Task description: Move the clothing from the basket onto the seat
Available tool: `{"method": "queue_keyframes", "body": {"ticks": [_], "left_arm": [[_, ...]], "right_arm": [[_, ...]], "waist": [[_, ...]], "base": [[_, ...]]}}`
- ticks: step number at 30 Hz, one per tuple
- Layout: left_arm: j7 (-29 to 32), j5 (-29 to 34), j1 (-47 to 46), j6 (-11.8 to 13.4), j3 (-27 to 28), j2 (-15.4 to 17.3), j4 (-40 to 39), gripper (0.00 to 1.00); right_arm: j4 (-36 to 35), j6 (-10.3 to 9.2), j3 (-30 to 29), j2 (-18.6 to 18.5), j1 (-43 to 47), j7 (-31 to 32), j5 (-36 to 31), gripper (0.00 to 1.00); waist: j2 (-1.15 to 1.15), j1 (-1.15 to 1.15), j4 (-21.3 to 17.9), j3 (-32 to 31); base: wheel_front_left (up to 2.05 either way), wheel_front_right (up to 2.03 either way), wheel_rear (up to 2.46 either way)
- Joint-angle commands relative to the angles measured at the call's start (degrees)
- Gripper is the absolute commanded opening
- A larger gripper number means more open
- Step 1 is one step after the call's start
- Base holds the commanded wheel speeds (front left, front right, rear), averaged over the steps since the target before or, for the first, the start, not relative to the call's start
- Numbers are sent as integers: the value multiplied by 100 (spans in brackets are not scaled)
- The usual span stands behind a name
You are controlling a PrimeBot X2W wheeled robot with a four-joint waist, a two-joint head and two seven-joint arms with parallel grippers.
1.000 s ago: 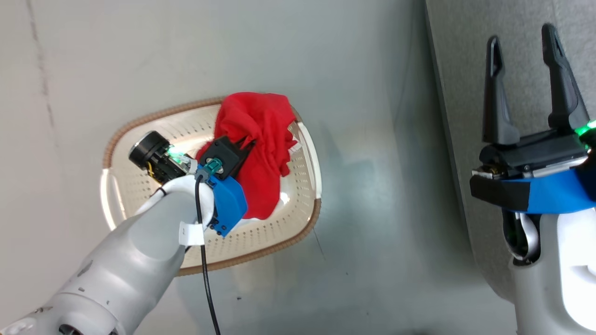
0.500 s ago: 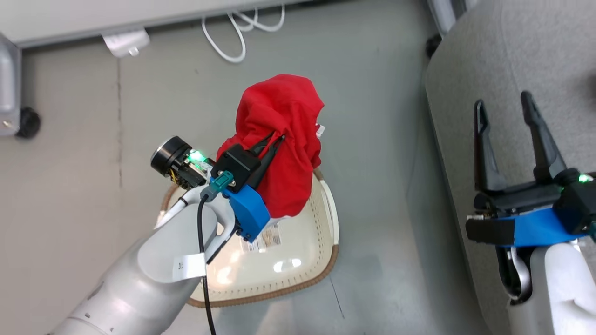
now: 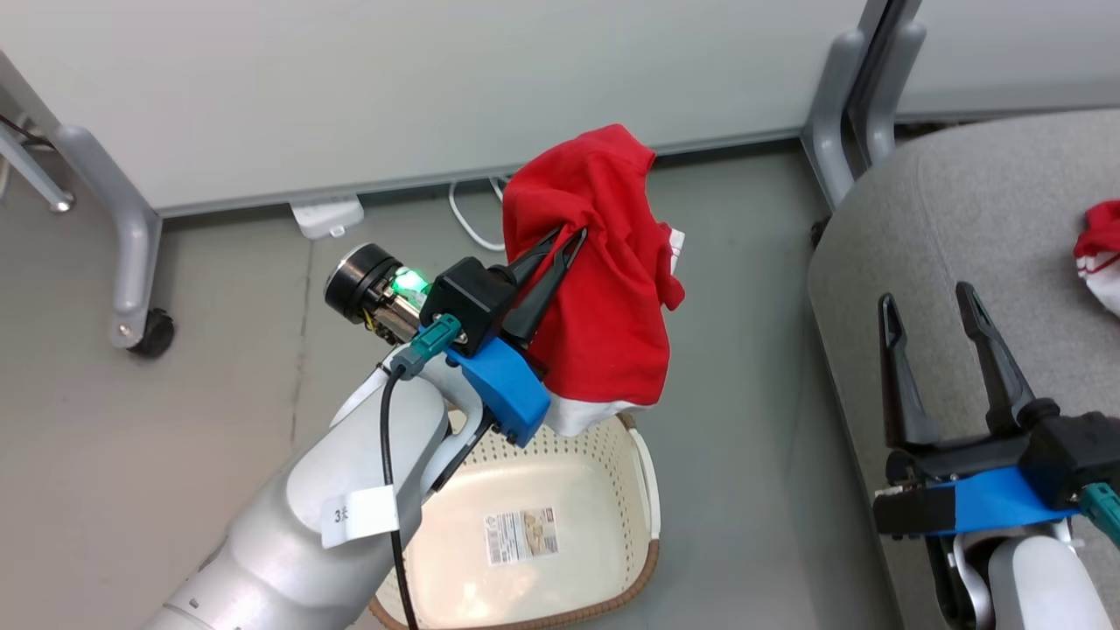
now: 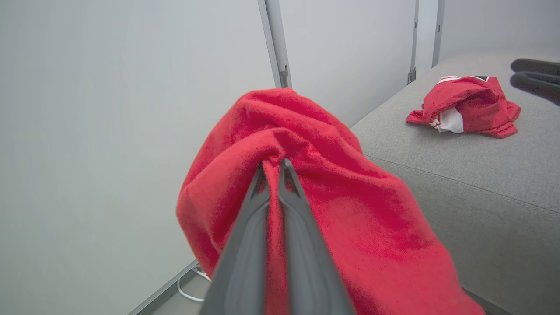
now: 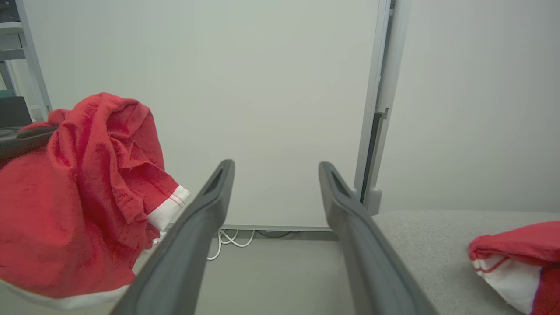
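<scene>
Above the far end of the basket, the left gripper holds a red garment. Its two dark fingers are pressed together on a bunched fold near the top of the fabric. The left wrist view confirms the pinch: the cloth puckers at the fingertips and drapes away on both sides of them. The rest of the garment hangs below the grip point. Its white-trimmed lower edge appears just over the basket's far rim in the head view, and contact between the two cannot be determined.

The basket stands on the grey floor, partly covered by the left forearm. A printed label lies on its inner bottom.

The seat is to the robot's right, well apart from the held garment. A second garment, red with white trim, lies crumpled on the seat's upper surface. In the left wrist view a black patch shows at its top edge.

The right gripper hovers over the near edge of the seat. Its fingers are spread wide, with nothing between them. It is near the second garment but does not touch it.

A pale wall panel stands behind the work area. A white cable loops on the floor at its base. A grey frame leg with a caster stands to the left.
</scene>
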Motion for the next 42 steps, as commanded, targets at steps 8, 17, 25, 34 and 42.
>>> {"method": "queue_keyframes", "body": {"ticks": [8, 17, 25, 34, 42], "left_arm": [[-29, -6, 64, -60, 121, -88, -116, 0], [-29, -23, 98, -81, 105, -101, -58, 0], [-29, -5, 73, -96, 112, -120, -62, 0], [-29, 66, -12, -102, 162, -145, -124, 0], [-29, 125, -97, -122, 156, -212, -167, 0]], "right_arm": [[42, 1, 40, -6, 339, -3, 100, 100], [86, 1, 138, 0, 398, -3, 162, 100], [101, 1, 494, 2, 241, -3, 208, 100], [276, 1, 1467, 3, -261, -4, 308, 100], [658, 1, 2105, 0, -912, -3, 418, 100]], "waist": [[0, 1, 152, -457], [0, 1, 203, -562], [0, 1, 243, -527], [0, 1, 292, -338], [0, 1, 373, -165]], "base": [[0, 0, 0], [0, 0, 0], [0, 0, 0], [0, 0, 0], [0, 0, 0]]}}
